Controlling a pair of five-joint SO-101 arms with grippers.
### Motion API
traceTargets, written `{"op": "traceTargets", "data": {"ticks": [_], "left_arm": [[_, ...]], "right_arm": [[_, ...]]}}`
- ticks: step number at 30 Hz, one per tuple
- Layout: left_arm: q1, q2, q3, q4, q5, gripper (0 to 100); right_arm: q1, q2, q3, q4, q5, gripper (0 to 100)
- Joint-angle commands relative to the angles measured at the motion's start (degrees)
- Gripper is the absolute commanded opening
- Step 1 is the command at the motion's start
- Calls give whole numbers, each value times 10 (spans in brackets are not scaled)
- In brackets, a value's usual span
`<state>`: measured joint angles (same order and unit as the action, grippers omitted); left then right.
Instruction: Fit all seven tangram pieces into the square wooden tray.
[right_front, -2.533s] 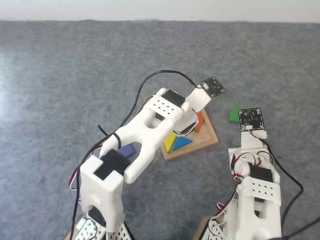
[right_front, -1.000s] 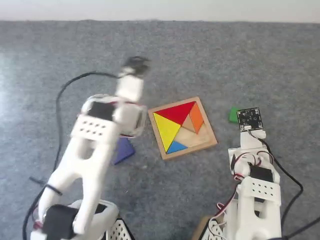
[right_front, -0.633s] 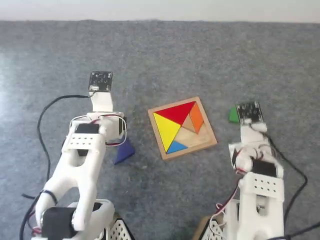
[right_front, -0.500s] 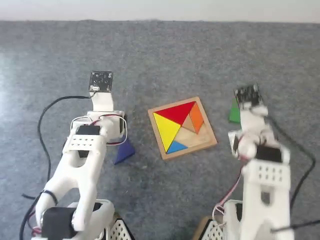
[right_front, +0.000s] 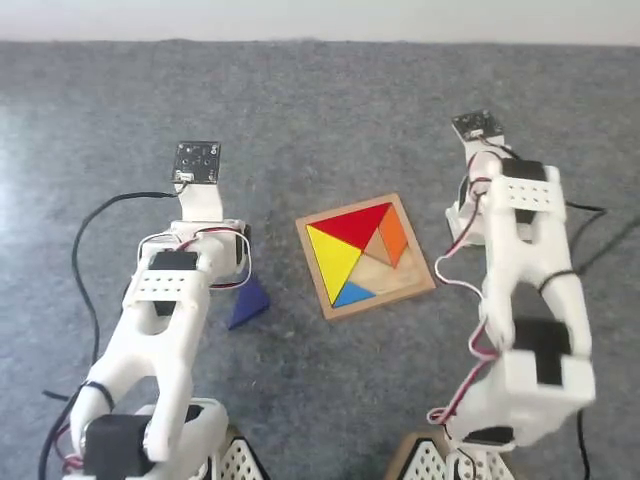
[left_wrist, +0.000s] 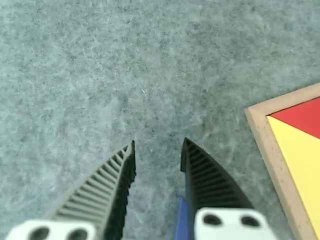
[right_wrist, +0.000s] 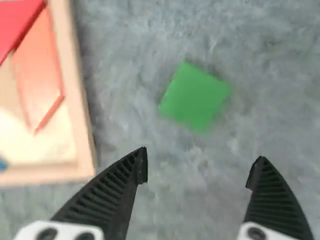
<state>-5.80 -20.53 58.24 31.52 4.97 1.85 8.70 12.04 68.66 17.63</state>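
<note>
The square wooden tray (right_front: 421, 283) lies mid-table and holds a red triangle (right_front: 352, 225), a yellow triangle (right_front: 333, 260), an orange piece (right_front: 393, 238) and a small blue triangle (right_front: 353, 293), with bare wood between them. A dark blue piece (right_front: 247, 303) lies on the carpet left of the tray, beside the left arm. My left gripper (left_wrist: 157, 152) hovers open over bare carpet, with the tray corner (left_wrist: 260, 131) off to one side. My right gripper (right_wrist: 200, 167) is wide open just short of a green square (right_wrist: 195, 96) that lies beside the tray's edge (right_wrist: 80, 115).
Grey carpet (right_front: 330, 120) covers the whole table, with open room behind and in front of the tray. The right arm (right_front: 520, 260) stretches along the tray's right side. A cable loops off the left arm (right_front: 165, 300).
The left arm swung off the tray to the carpet on the left and stopped. The right arm stretched forward over the green square, which it now covers in the high view.
</note>
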Motion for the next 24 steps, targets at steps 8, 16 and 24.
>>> {"op": "traceTargets", "data": {"ticks": [8, 16, 24], "left_arm": [[0, -24, -2, -11, 2, 148], [13, -24, 2, -11, 2, 148], [21, -24, 10, -13, 1, 148]], "right_arm": [[-11, 87, -35, -113, -113, 317], [-12, 94, -35, -116, -164, 314], [-15, 95, -32, -138, -193, 314]]}}
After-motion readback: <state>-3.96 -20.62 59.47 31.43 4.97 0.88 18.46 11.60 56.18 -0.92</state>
